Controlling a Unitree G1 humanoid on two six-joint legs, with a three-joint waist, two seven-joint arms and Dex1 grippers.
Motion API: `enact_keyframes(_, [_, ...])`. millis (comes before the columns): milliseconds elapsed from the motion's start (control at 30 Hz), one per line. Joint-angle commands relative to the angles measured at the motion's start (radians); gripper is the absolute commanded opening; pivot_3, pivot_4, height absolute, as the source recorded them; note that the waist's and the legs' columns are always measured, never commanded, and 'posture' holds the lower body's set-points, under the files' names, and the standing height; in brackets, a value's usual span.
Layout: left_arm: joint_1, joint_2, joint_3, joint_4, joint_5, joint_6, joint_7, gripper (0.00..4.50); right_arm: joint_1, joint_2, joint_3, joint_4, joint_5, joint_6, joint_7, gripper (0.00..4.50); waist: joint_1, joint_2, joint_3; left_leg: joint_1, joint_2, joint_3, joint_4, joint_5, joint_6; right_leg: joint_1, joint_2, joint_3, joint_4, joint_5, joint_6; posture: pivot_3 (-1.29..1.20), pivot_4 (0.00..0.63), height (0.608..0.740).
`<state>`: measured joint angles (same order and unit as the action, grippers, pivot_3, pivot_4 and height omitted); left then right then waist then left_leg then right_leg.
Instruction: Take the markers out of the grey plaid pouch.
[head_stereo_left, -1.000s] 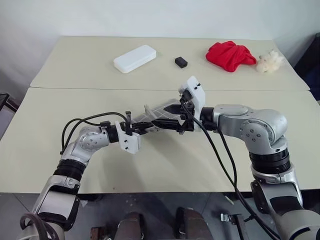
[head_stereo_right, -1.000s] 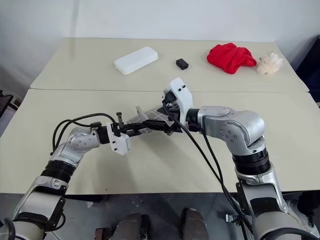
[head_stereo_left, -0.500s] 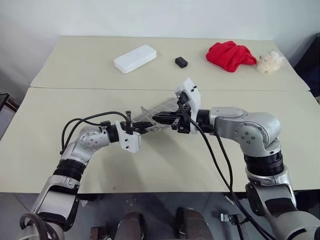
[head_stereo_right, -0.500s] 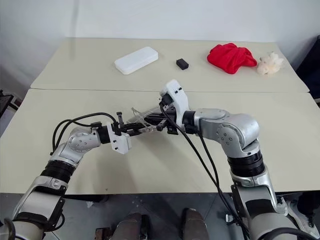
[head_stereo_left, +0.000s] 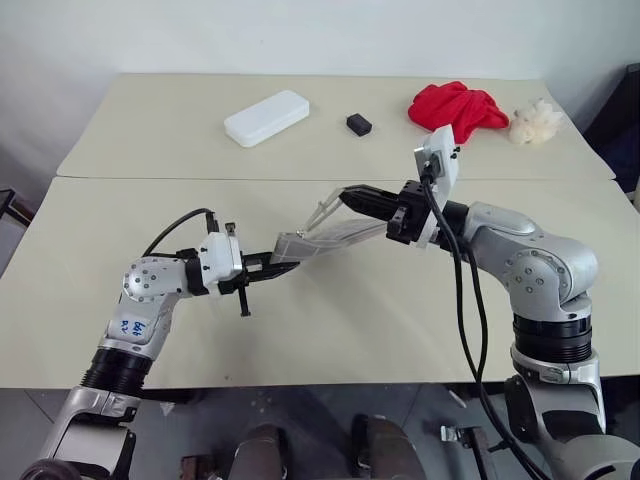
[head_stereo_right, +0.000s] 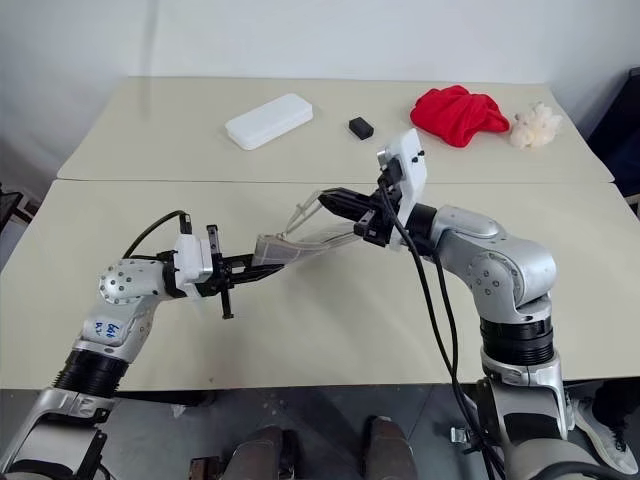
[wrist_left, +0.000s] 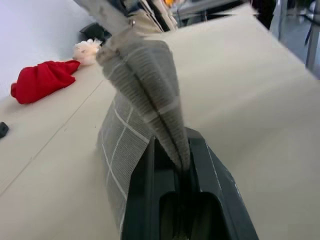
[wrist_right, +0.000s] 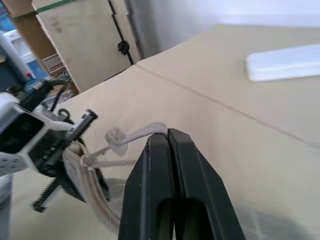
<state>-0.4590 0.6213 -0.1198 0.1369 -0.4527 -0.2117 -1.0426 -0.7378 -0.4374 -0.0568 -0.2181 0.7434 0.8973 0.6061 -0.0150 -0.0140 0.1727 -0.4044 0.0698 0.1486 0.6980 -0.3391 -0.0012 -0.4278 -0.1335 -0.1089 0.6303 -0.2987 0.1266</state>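
The grey plaid pouch (head_stereo_left: 335, 235) hangs stretched above the front table between both grippers. My left gripper (head_stereo_left: 272, 265) is shut on its lower left end; in the left wrist view the folded fabric (wrist_left: 145, 80) rises from between the fingers (wrist_left: 210, 170). My right gripper (head_stereo_left: 347, 193) is shut on a pale strip at the pouch's upper edge, higher and to the right. In the right wrist view that strip (wrist_right: 132, 136) curls out from the closed tips (wrist_right: 167, 135). The markers are hidden.
On the far table lie a white hard case (head_stereo_left: 267, 117), a small black object (head_stereo_left: 359, 124), a red cloth (head_stereo_left: 457, 108) and a white fluffy lump (head_stereo_left: 536, 122). A seam (head_stereo_left: 200, 178) separates the two tables. Black cables hang from both arms.
My right gripper closed on the pouch's edge, then pulled up and to the right. The left hand rolled and drew back leftward, so the pouch now hangs stretched between them.
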Motion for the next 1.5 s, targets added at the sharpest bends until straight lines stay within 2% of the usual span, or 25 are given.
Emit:
enact_keyframes(33, [0.029, -0.011, 0.047, -0.071, -0.028, 0.080, 0.021, 0.00, 0.011, -0.053, -0.088, 0.021, -0.049, -0.084, -0.015, 0.04, 0.002, 0.000, 0.000, 0.000, 0.000, 0.000, 0.000, 0.000, 0.000, 0.000, 0.000, 0.000, 0.000, 0.000, 0.000, 0.00, 0.150, 0.740])
enact_keyframes(233, [0.039, -0.037, 0.092, -0.106, -0.041, 0.151, 0.047, 0.00, 0.065, -0.096, -0.082, 0.022, -0.091, -0.143, -0.020, 0.04, 0.005, 0.000, 0.000, 0.000, 0.000, 0.000, 0.000, 0.000, 0.000, 0.000, 0.000, 0.000, 0.000, 0.000, 0.000, 0.00, 0.150, 0.740])
enact_keyframes(500, [0.058, -0.019, 0.165, -0.144, -0.134, 0.319, 0.012, 0.00, 0.104, -0.169, -0.148, 0.067, -0.146, -0.221, -0.021, 0.04, 0.011, 0.000, 0.000, 0.000, 0.000, 0.000, 0.000, 0.000, 0.000, 0.000, 0.000, 0.000, 0.000, 0.000, 0.000, 0.00, 0.150, 0.740])
enact_keyframes(600, [0.072, 0.016, 0.199, -0.162, -0.196, 0.425, -0.019, 0.00, 0.152, -0.232, -0.177, 0.114, -0.196, -0.286, 0.022, 0.04, 0.013, 0.000, 0.000, 0.000, 0.000, 0.000, 0.000, 0.000, 0.000, 0.000, 0.000, 0.000, -0.001, 0.000, 0.000, 0.00, 0.150, 0.740])
enact_keyframes(867, [0.077, 0.042, 0.216, -0.185, -0.227, 0.525, -0.067, 0.00, 0.202, -0.275, -0.220, 0.237, -0.199, -0.371, 0.107, 0.04, 0.012, 0.001, 0.000, 0.001, 0.000, 0.001, 0.000, 0.000, 0.000, 0.000, 0.000, 0.001, -0.001, 0.000, 0.000, 0.00, 0.150, 0.740])
enact_keyframes(933, [0.069, 0.031, 0.213, -0.186, -0.224, 0.533, -0.065, 0.00, 0.196, -0.275, -0.219, 0.214, -0.171, -0.367, 0.140, 0.04, 0.012, 0.001, 0.001, 0.001, 0.000, 0.001, 0.000, 0.000, 0.000, 0.000, 0.000, 0.001, -0.001, 0.000, 0.000, 0.00, 0.150, 0.740])
enact_keyframes(1033, [0.057, 0.010, 0.208, -0.184, -0.220, 0.537, -0.057, 0.00, 0.194, -0.290, -0.247, 0.159, -0.042, -0.276, 0.223, 0.04, 0.013, 0.001, 0.001, 0.001, 0.000, 0.001, 0.000, 0.000, 0.000, 0.000, 0.000, 0.001, -0.001, 0.000, 0.000, 0.00, 0.150, 0.740])
enact_keyframes(1133, [0.041, -0.012, 0.206, -0.181, -0.219, 0.540, -0.046, 0.00, 0.228, -0.355, -0.256, 0.098, 0.058, -0.198, 0.358, 0.65, 0.018, 0.001, 0.001, 0.001, 0.000, 0.001, 0.000, 0.000, 0.000, 0.000, 0.000, 0.001, -0.001, 0.000, 0.000, 0.00, 0.150, 0.740])
enact_keyframes(1300, [0.014, -0.040, 0.205, -0.170, -0.221, 0.552, -0.043, 0.00, 0.276, -0.427, -0.259, 0.058, 0.065, -0.201, 0.447, 2.29, 0.020, 0.001, 0.001, 0.001, 0.000, 0.000, 0.001, 0.000, 0.000, 0.002, 0.000, 0.001, -0.001, 0.000, 0.001, 0.00, 0.150, 0.740])
enact_keyframes(1433, [-0.004, -0.051, 0.197, -0.157, -0.198, 0.530, -0.058, 0.00, 0.327, -0.510, -0.274, 0.014, 0.118, -0.138, 0.543, 2.29, 0.027, 0.002, 0.001, 0.001, 0.000, 0.000, 0.001, 0.000, 0.000, 0.001, 0.000, 0.001, -0.001, 0.000, 0.001, 0.00, 0.150, 0.740])
enact_keyframes(1500, [-0.011, -0.052, 0.177, -0.143, -0.152, 0.467, -0.088, 0.00, 0.311, -0.518, -0.279, 0.012, 0.118, -0.147, 0.539, 2.29, 0.029, 0.002, 0.001, 0.001, -0.001, 0.000, 0.001, 0.000, 0.000, 0.001, 0.000, 0.001, -0.001, 0.000, 0.001, 0.00, 0.150, 0.740])
